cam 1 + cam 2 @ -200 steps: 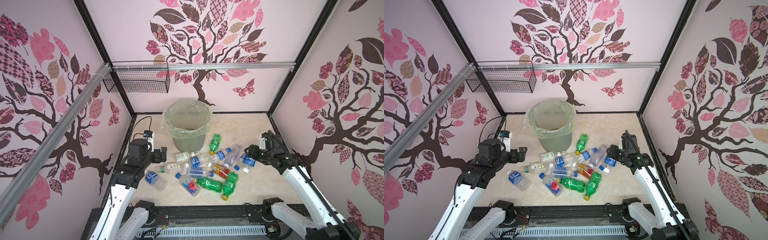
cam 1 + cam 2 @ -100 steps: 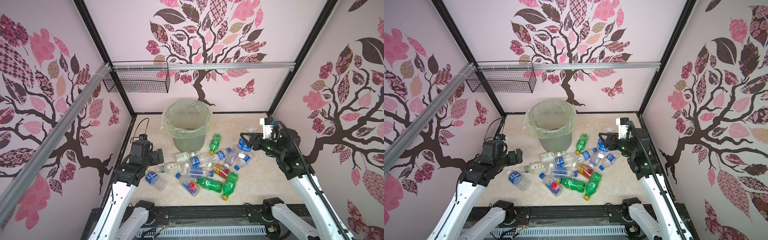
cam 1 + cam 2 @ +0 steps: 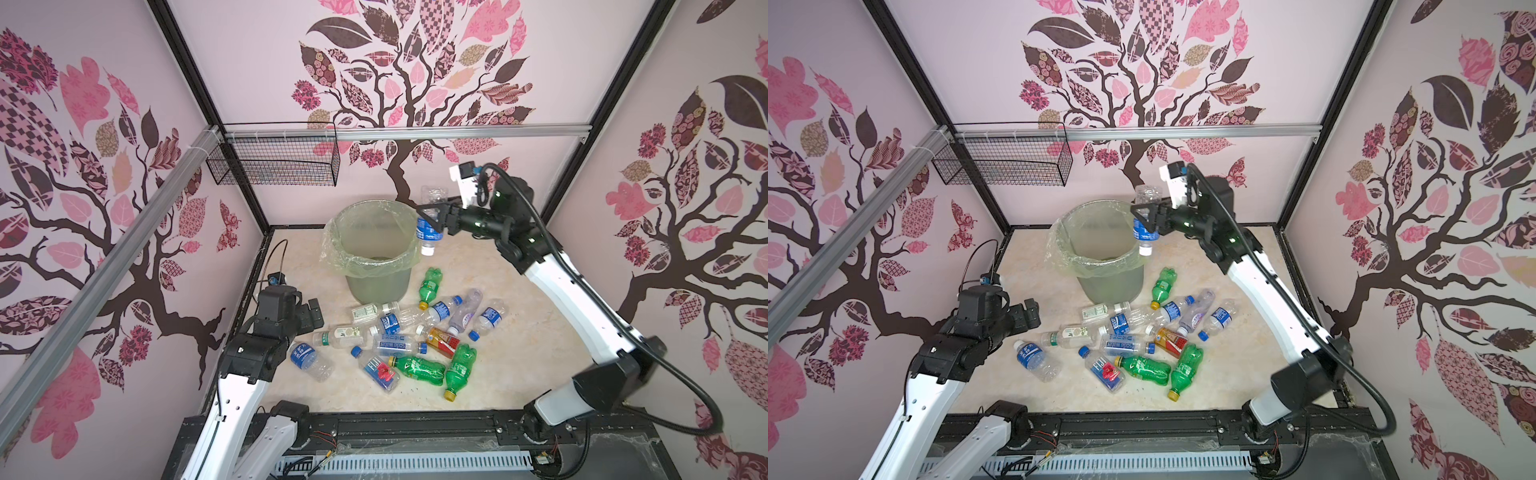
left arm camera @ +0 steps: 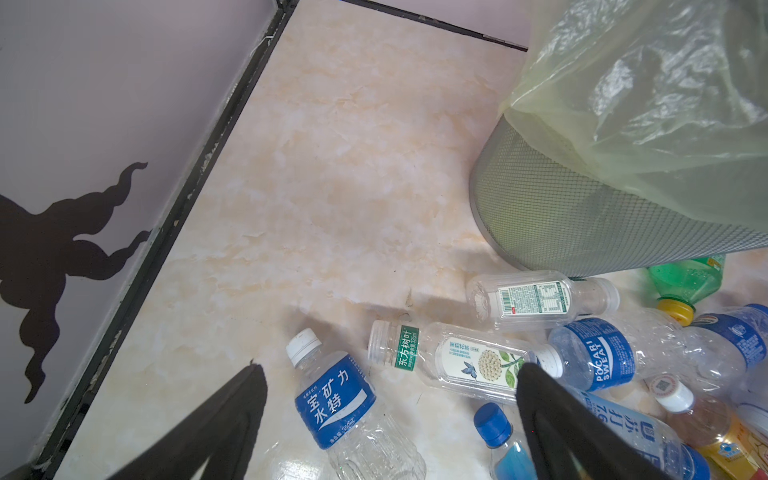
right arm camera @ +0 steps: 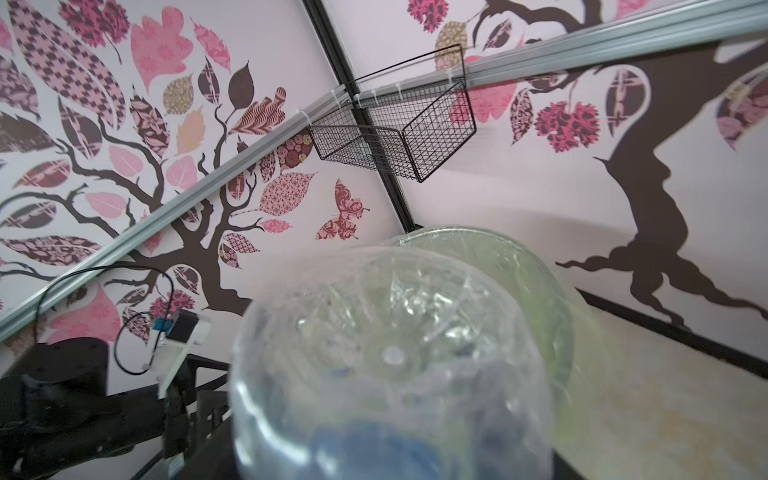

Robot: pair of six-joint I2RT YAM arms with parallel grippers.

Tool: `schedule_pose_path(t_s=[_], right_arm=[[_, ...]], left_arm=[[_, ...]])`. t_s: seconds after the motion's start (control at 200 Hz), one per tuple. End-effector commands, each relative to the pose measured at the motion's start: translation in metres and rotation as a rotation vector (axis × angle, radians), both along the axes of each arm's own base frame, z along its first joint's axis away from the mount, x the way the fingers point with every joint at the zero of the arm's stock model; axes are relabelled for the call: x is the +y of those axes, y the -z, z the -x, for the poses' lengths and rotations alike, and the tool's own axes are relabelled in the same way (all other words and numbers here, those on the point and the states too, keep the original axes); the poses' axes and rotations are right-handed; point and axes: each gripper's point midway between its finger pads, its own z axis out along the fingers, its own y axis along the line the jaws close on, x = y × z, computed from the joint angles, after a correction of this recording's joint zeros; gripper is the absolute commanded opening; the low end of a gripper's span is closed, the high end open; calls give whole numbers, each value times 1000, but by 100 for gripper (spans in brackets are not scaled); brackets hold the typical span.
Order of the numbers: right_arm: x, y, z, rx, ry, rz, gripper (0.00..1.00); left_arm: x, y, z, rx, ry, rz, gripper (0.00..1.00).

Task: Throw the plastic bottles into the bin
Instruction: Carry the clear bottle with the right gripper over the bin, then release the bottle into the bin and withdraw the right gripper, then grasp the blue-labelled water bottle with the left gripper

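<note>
**Item 1. Right gripper** (image 3: pixel 430 212)
- Position: raised beside the side of the bin's (image 3: pixel 376 286) rim nearest its own arm.
- Contents: a clear water bottle (image 3: pixel 430 232) with a blue label stands between the jaws, upside down with its white cap pointing down. Its base fills the right wrist view as a blur.
- State: the jaws are partly apart. Whether they clamp the bottle or stand slack around it cannot be told.
- Reason, as judged: the height clears the rim, so the bottle can fall in.
- Risk: in both top views the cap sits right at the rim's edge, and it cannot be told whether it is fully over the opening. It could glance off.

**Item 2. Bin**
- Position: upright at the back middle of the marbled table (image 3: pixel 519 374).
- Fittings: the bag liner (image 3: pixel 332 253) is folded over the rim.
- Contents: not discernible.

**Item 3. Left gripper** (image 3: pixel 312 312)
- State: jaws spread wide, holding nothing.
- Position: low at the heap's left edge, with a white-capped water bottle (image 4: pixel 334 399) just ahead of it.
- Reason, as judged: staged for the next pick.

**Item 4. Plastic bottles** (image 3: pixel 419 370)
- Quantity: a dozen or more.
- Position: on their sides in a loose heap in front of the bin, many of them touching.
- Included: green yellow-capped ones, an amber red-labelled bottle (image 3: pixel 444 341) and a Pocari Sweat bottle (image 4: pixel 598 353).
- Judgement: the task is barely begun.

**Item 5. Wire-mesh basket** (image 3: pixel 274 162)
- Position: hung on the back rail, well apart from everything else.
- Role: none in the task.
</note>
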Motion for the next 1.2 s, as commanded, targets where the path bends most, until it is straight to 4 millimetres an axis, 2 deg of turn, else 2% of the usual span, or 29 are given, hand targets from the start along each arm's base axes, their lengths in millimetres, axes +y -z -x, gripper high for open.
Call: schedule_pose_path(t_s=[0.0, 0.065, 0.165, 0.255, 0.35, 0.465, 0.545, 0.675, 0.775, 1.001, 1.191], right_arm=[[21, 32, -27, 91, 15, 97, 76], [22, 34, -28, 104, 15, 94, 80], [11, 24, -14, 48, 37, 69, 92], [-4, 13, 5, 18, 57, 82, 93], [-23, 14, 24, 14, 97, 118, 94], [-49, 30, 49, 23, 146, 146, 95], [-68, 48, 60, 54, 188, 159, 96], [-99, 78, 68, 134, 257, 151, 96], [-113, 98, 71, 185, 290, 141, 96], [-124, 128, 72, 241, 339, 178, 96], [-129, 132, 70, 243, 369, 176, 97]], left_arm=[[3, -17, 8, -49, -34, 34, 98], [4, -17, 11, -42, -58, 56, 98], [0, -12, 12, -24, -60, 92, 98], [-1, -5, 11, -6, -69, 107, 98], [1, 1, 11, 19, -93, 105, 98], [0, 8, 16, 43, -119, 134, 98], [-3, 18, 18, 37, -147, 199, 98], [3, 53, 32, 166, -265, 225, 98], [9, 78, 44, 273, -361, 219, 98], [8, 122, 59, 345, -496, 299, 98], [-4, 169, 65, 387, -544, 403, 98]])
